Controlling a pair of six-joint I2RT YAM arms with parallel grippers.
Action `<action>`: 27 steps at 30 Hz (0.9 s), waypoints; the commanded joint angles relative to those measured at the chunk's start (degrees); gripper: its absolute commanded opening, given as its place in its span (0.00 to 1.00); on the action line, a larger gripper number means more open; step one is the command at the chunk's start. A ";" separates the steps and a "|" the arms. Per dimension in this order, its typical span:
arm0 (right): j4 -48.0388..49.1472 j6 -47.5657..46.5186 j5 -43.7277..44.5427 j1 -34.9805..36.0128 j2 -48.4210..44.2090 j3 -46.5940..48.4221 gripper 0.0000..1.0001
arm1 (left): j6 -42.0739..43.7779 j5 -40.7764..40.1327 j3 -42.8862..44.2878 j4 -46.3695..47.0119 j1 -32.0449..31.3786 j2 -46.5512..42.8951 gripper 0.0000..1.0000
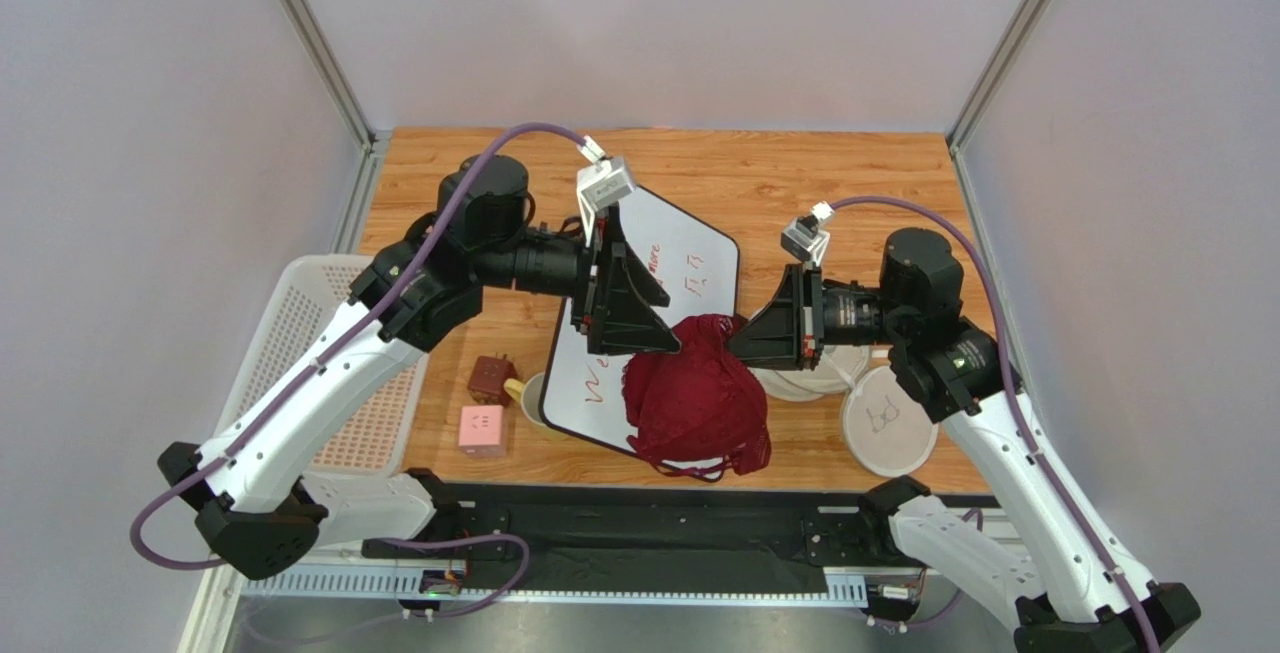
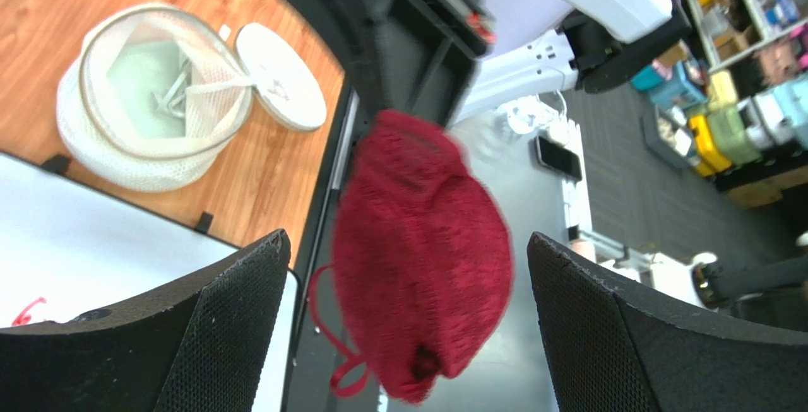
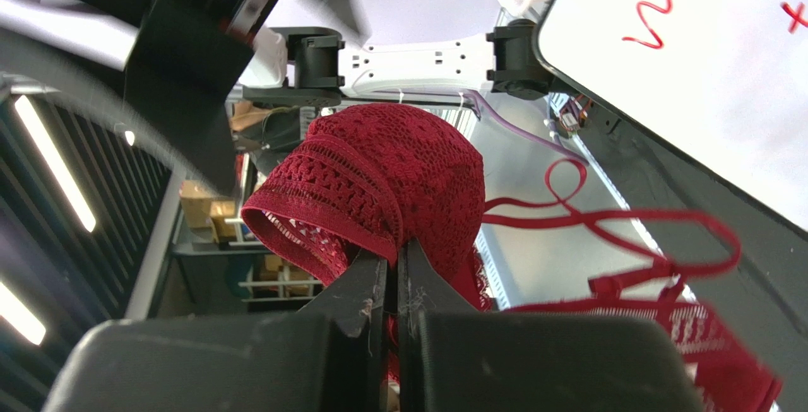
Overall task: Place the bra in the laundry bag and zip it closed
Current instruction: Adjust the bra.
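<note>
The dark red bra [image 1: 696, 401] hangs in the air over the table's near edge, a thin strap dangling below. My right gripper [image 1: 739, 341] is shut on its upper edge; in the right wrist view the fingers [image 3: 375, 279] pinch the lace band of the bra [image 3: 398, 161]. My left gripper [image 1: 646, 316] stands wide open just left of the bra, not touching it. In the left wrist view the bra [image 2: 422, 251] hangs between the spread pads [image 2: 237, 298]. The white mesh laundry bag [image 2: 152, 100] stands open on the table, its disc lid [image 2: 280, 76] flipped beside it; from above the bag [image 1: 827, 376] is mostly hidden under my right arm.
A whiteboard [image 1: 669, 286] with red marks lies mid-table under the grippers. A white perforated basket [image 1: 323, 368] sits at the left. A pink box [image 1: 483, 427], a brown block [image 1: 490, 376] and a small cup [image 1: 532, 401] sit near the whiteboard's left edge.
</note>
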 commanded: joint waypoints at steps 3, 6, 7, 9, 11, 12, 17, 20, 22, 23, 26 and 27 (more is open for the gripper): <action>-4.42 2.41 1.16 -0.08 1.48 1.76 0.00 | 12.39 -10.90 3.27 -5.65 -7.76 -0.66 1.00; -4.51 2.76 1.16 0.01 1.91 1.93 0.00 | 15.29 -14.44 5.99 -9.79 -9.88 1.36 0.99; -4.51 3.03 1.07 -0.08 2.00 2.02 0.00 | 15.65 -14.89 6.78 -10.33 -10.49 1.71 0.98; -3.55 3.47 1.07 0.01 2.09 2.02 0.00 | 16.70 -16.99 7.31 -11.73 -11.02 2.42 0.97; -3.28 3.73 1.07 -0.08 2.18 2.37 0.00 | 17.06 -18.49 7.58 -12.18 -11.46 2.86 0.95; -3.36 3.64 0.98 0.00 2.18 2.46 0.00 | 17.67 -19.20 8.36 -12.96 -11.64 3.30 0.93; -2.57 4.00 0.81 0.01 2.18 2.37 0.00 | 18.20 -19.47 9.86 -14.64 -12.70 5.84 0.83; -3.62 3.12 0.98 0.18 2.35 2.99 0.00 | 18.03 -18.42 10.39 -14.64 -12.70 6.46 0.70; -3.89 2.24 0.81 0.27 2.27 2.99 0.00 | 17.76 -18.06 11.00 -14.64 -12.70 6.55 0.60; -4.15 1.98 0.98 0.36 2.27 2.99 0.00 | 17.59 -17.71 11.01 -14.64 -12.70 6.81 0.56; -4.33 1.18 0.81 0.44 2.18 2.46 0.00 | 16.45 -16.84 11.10 -14.12 -12.70 7.25 0.28; -4.33 0.83 0.89 0.36 2.09 2.37 0.00 | 16.27 -16.40 11.10 -13.94 -12.70 7.34 0.25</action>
